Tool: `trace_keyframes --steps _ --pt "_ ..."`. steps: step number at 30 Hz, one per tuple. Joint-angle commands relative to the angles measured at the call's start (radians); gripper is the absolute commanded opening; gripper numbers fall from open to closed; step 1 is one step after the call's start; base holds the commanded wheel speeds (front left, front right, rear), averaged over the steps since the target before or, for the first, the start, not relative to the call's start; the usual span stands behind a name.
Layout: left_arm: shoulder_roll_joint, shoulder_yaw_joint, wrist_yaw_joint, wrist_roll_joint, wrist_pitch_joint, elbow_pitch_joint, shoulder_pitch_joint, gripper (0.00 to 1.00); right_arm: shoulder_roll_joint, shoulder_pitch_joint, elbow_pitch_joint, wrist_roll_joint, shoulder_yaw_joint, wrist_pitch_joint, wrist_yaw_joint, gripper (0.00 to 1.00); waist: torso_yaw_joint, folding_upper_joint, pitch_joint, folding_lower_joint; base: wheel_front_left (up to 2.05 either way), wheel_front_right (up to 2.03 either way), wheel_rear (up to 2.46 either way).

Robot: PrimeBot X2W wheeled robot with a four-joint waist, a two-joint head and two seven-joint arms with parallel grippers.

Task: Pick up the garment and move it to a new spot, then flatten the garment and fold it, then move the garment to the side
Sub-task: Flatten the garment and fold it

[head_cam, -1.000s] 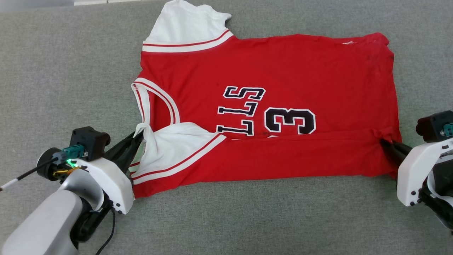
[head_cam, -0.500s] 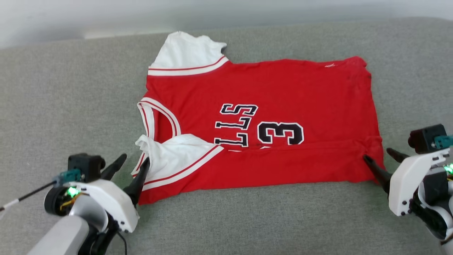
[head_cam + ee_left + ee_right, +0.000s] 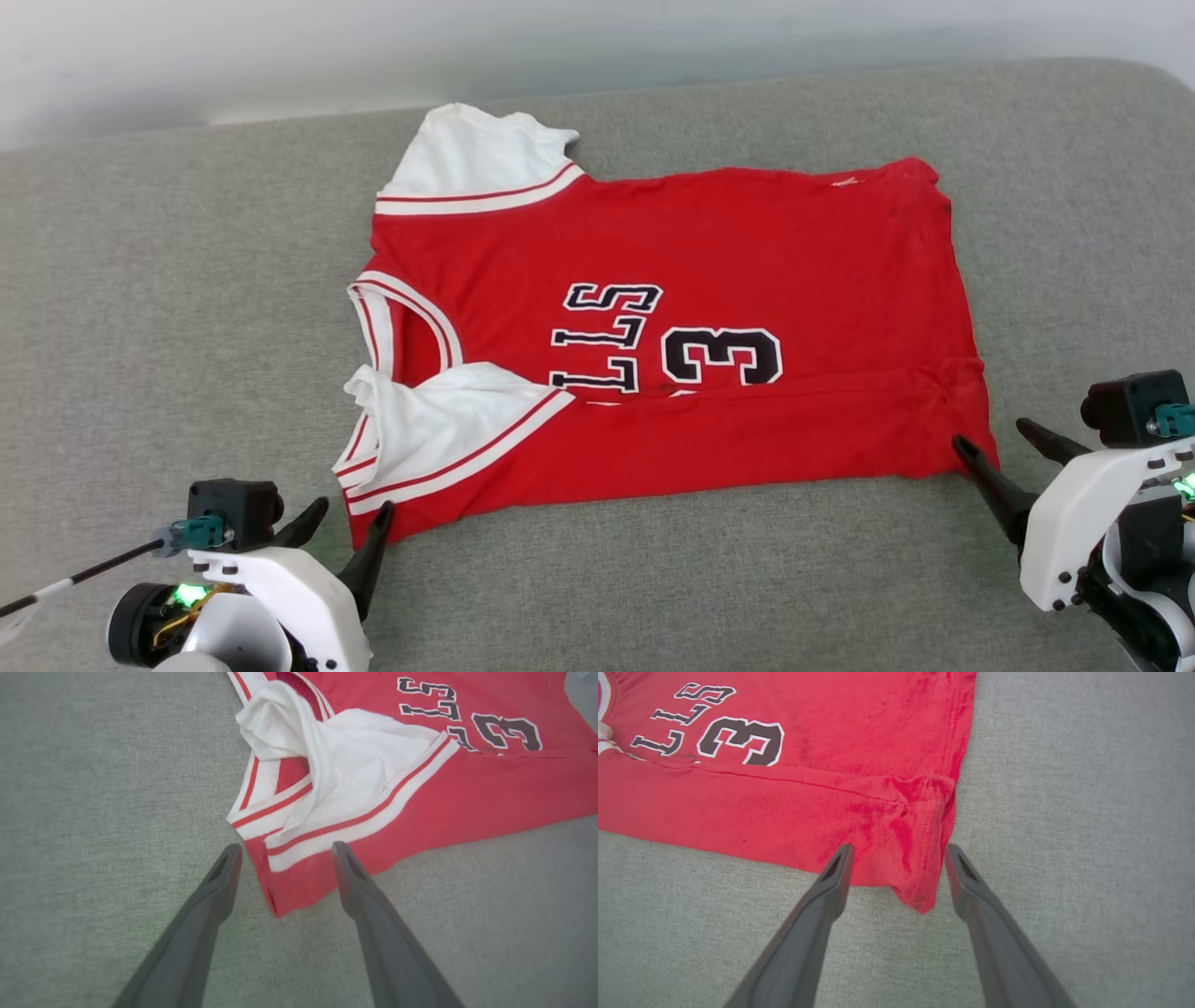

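The garment point(image 3: 672, 261), a red jersey with white sleeves, striped trim and dark lettering, lies flat on the grey surface with its near long edge folded over the chest. My left gripper point(image 3: 350, 511) is open at its near left corner, the red corner point(image 3: 280, 896) lying between the spread fingers without being held. My right gripper point(image 3: 990, 434) is open at the near right corner; the hem corner point(image 3: 915, 891) sits between its two fingers. The garment point(image 3: 784, 765) lies loose in both wrist views.
The grey fabric surface point(image 3: 168, 308) stretches wide on all sides of the jersey. A pale wall or edge point(image 3: 280, 47) runs along the back. A thin cable point(image 3: 75, 579) sticks out left of my left wrist.
Both grippers let go of the folded edge, opened and drew back toward me to the jersey's near corners. The camera tilted, so the whole picture shifted; the folded edge stays laid down.
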Motion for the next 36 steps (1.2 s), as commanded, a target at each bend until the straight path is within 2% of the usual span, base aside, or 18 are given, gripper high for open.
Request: trace_keyframes --steps 1,7,12,13,14,15,17,23,30,36 --pt "0.009 -0.004 0.009 0.012 0.012 0.001 0.007 1.0 0.005 0.009 -0.009 -0.006 -0.004 0.001 -0.001 1.0 -0.007 0.0 0.011 0.0 0.0 0.0 0.0" --pt "0.017 -0.019 0.055 0.041 0.048 0.056 -0.019 1.0 0.029 0.014 -0.054 -0.008 -0.013 0.018 -0.001 1.0 -0.026 0.0 0.048 0.0 0.0 0.0 0.0" --pt "0.002 -0.057 0.054 0.027 0.112 0.127 -0.008 1.0 0.028 0.017 -0.066 -0.02 -0.018 0.017 -0.001 1.0 -0.035 0.0 0.067 0.0 0.0 0.0 0.0" --pt "0.001 -0.072 0.047 0.021 0.137 0.139 -0.002 0.82 0.029 0.017 -0.067 -0.021 -0.019 0.017 -0.001 1.0 -0.036 0.0 0.07 0.0 0.0 0.0 0.0" --pt "0.0 -0.086 0.038 0.014 0.155 0.145 0.004 0.31 0.028 0.017 -0.068 -0.024 -0.02 0.017 -0.001 1.0 -0.036 0.0 0.072 0.0 0.0 0.0 0.0" --pt "-0.004 -0.094 0.029 0.01 0.168 0.148 0.006 0.0 0.028 0.016 -0.069 -0.027 -0.021 0.018 -0.001 1.0 -0.035 0.0 0.074 0.0 0.0 0.0 0.0" --pt "-0.011 -0.104 0.011 0.005 0.177 0.147 -0.002 0.0 0.026 0.014 -0.068 -0.029 -0.027 0.016 -0.001 1.0 -0.031 0.0 0.078 0.0 0.0 0.0 0.0" --pt "-0.018 -0.087 -0.011 0.021 0.114 0.119 -0.032 0.0 0.02 0.004 -0.044 -0.057 -0.041 0.028 -0.001 1.0 0.001 0.0 0.061 0.0 0.0 0.0 0.0" --pt "-0.005 -0.064 -0.005 0.049 0.052 0.007 -0.049 0.0 0.051 -0.009 0.019 -0.084 -0.091 0.104 -0.001 1.0 0.047 0.0 0.042 0.0 0.0 0.0 0.0" --pt "0.007 -0.078 0.0 0.072 0.054 -0.076 -0.054 0.0 0.089 -0.034 0.098 -0.112 -0.124 0.154 -0.001 1.0 0.076 0.0 0.06 0.0 0.0 0.0 0.0"
